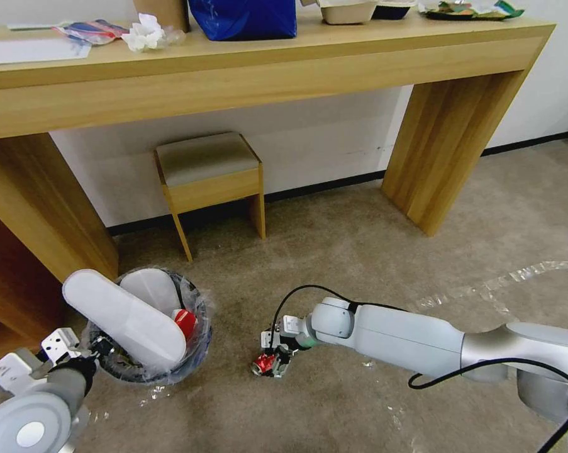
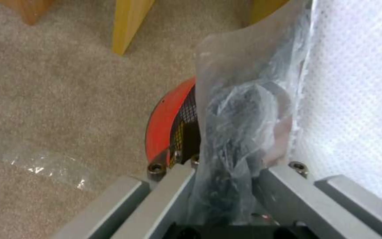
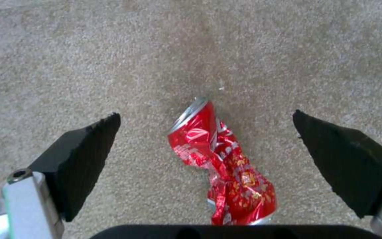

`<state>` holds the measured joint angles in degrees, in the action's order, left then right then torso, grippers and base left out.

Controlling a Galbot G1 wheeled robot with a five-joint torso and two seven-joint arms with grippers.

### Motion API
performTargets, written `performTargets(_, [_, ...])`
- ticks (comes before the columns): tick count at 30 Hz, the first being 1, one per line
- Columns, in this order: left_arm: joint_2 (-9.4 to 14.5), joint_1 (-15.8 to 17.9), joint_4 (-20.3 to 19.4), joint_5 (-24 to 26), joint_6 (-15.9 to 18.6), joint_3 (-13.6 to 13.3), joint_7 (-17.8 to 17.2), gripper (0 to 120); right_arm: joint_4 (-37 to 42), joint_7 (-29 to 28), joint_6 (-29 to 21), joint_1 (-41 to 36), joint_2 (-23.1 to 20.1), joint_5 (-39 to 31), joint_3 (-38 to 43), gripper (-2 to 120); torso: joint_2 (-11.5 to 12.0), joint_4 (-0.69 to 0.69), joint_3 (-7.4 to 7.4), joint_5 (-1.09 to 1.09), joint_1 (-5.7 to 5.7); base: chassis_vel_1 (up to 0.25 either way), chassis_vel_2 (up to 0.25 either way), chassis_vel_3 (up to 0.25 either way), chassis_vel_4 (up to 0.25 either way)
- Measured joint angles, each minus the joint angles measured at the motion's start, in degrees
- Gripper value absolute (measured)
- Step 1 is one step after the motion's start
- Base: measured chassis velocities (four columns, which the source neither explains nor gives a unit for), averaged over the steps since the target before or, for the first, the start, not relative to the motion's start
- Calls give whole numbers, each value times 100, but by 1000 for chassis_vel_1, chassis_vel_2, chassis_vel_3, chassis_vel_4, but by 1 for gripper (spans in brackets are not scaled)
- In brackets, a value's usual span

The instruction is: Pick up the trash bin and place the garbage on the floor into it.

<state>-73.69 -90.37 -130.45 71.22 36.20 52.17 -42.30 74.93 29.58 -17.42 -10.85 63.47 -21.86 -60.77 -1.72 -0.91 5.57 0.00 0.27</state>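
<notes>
Right gripper (image 3: 206, 132) low over carpet, fingers wide apart astride crushed can (image 3: 220, 162); left gripper (image 2: 226, 186) clamps trash bin (image 2: 164, 126) liner.

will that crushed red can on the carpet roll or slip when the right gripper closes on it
The crushed red can is flattened and creased, so it probably won't roll. Being thin crumpled metal, it likely weighs little and may buckle further under pressure. It lies on the carpet between the open fingers of the right gripper, and its glossy skin might slip.
</notes>
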Motion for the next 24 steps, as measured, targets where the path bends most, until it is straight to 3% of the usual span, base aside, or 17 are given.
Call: performTargets(24, [9,36,37,-5,0,-13,-2,0,-685,-84,303,-414,-31,125,116,95,0,0,0,0,0,0,0,0,0])
